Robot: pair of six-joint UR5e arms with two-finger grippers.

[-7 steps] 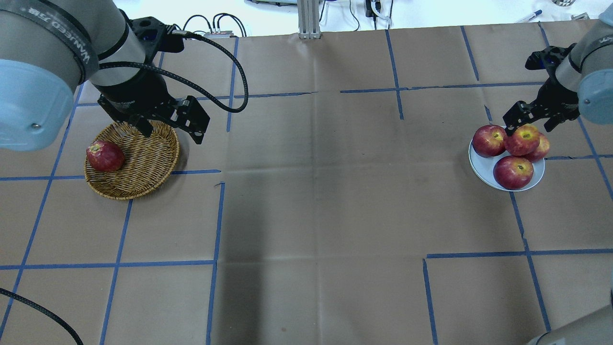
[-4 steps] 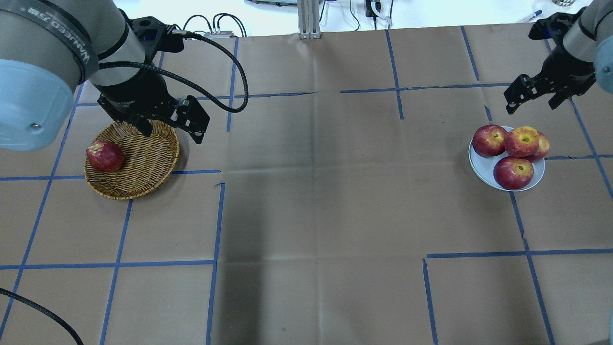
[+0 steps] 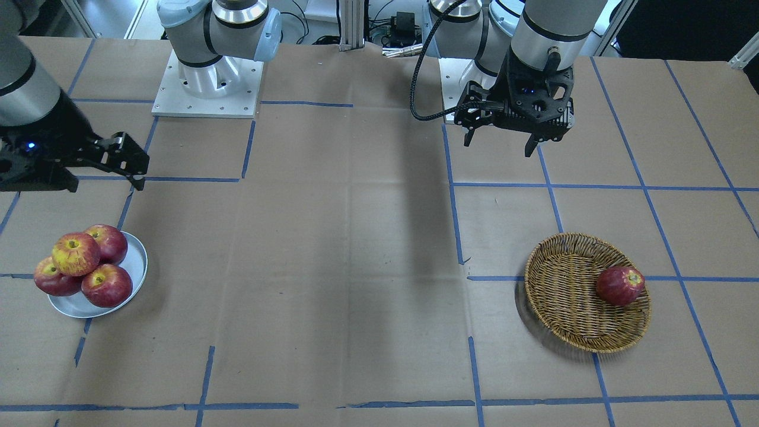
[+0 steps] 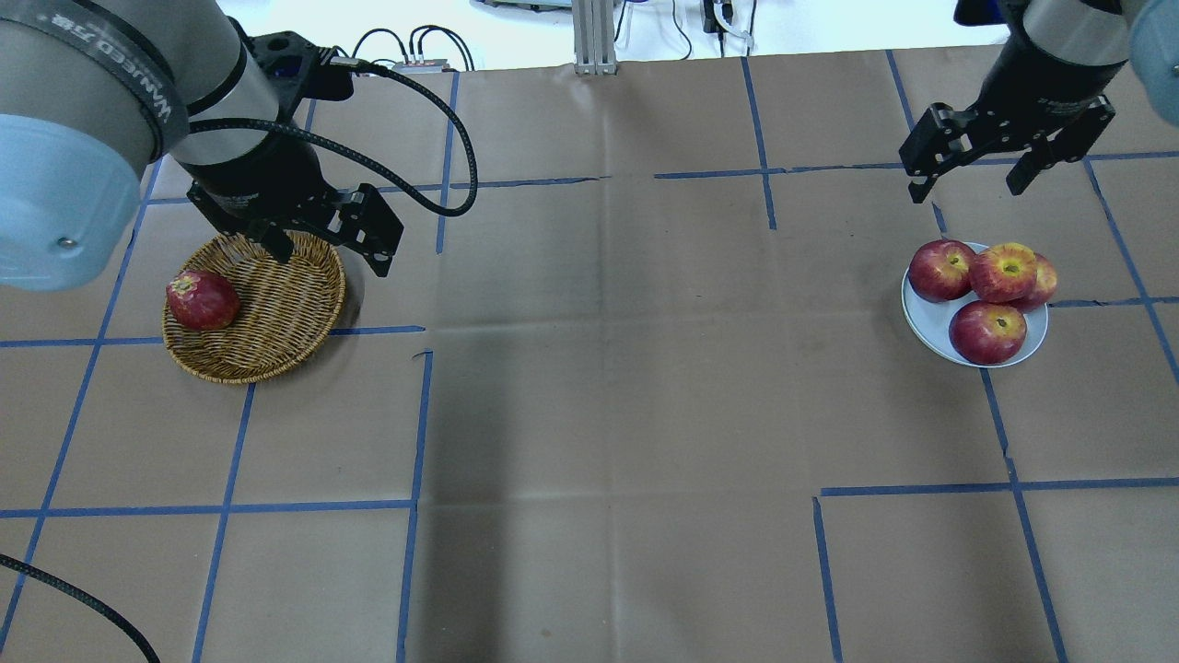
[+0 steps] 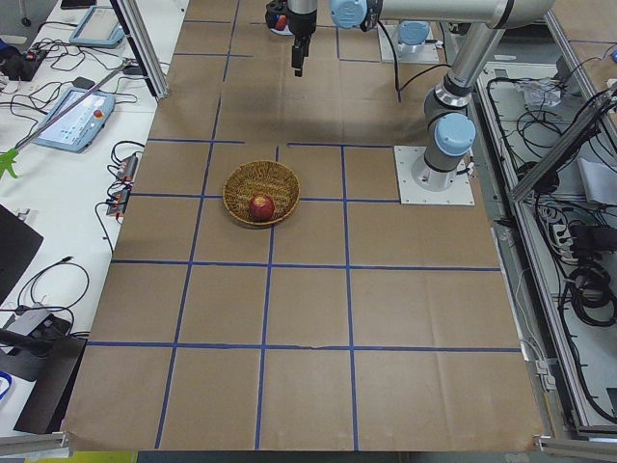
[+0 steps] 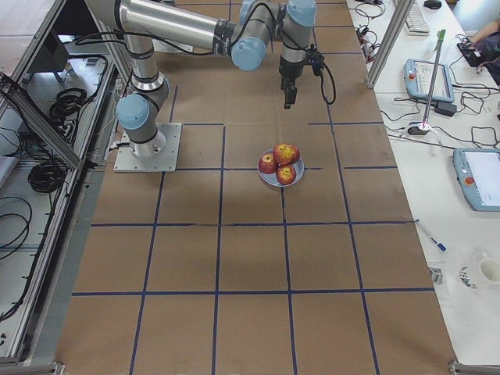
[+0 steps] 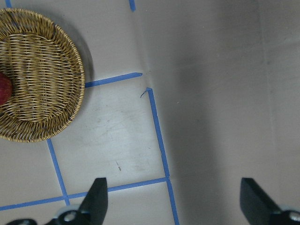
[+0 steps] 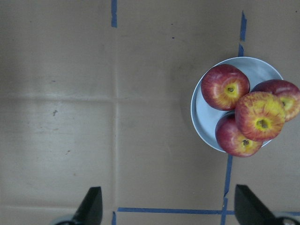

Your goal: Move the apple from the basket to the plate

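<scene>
The yellow, red-streaked apple [image 4: 1004,272] rests on top of three darker red apples on the pale plate [image 4: 928,319]. It also shows in the front view [image 3: 75,254] and in the right wrist view [image 8: 260,116]. My right gripper [image 4: 965,189] is open and empty. It hangs above the table, beyond the plate and apart from it. The wicker basket [image 4: 276,318] holds one dark red apple [image 4: 202,300] at its left side. My left gripper [image 4: 332,258] is open and empty above the table, to the right of the basket.
Blue tape lines cross the brown paper table cover. An aluminium post [image 4: 594,37] and cables stand at the far table edge. The arm bases [image 3: 207,83] are on the robot's side of the table.
My right gripper has lifted off the yellow apple and drawn away from the plate toward the far side. The apple stays on the pile. The left arm has not moved.
</scene>
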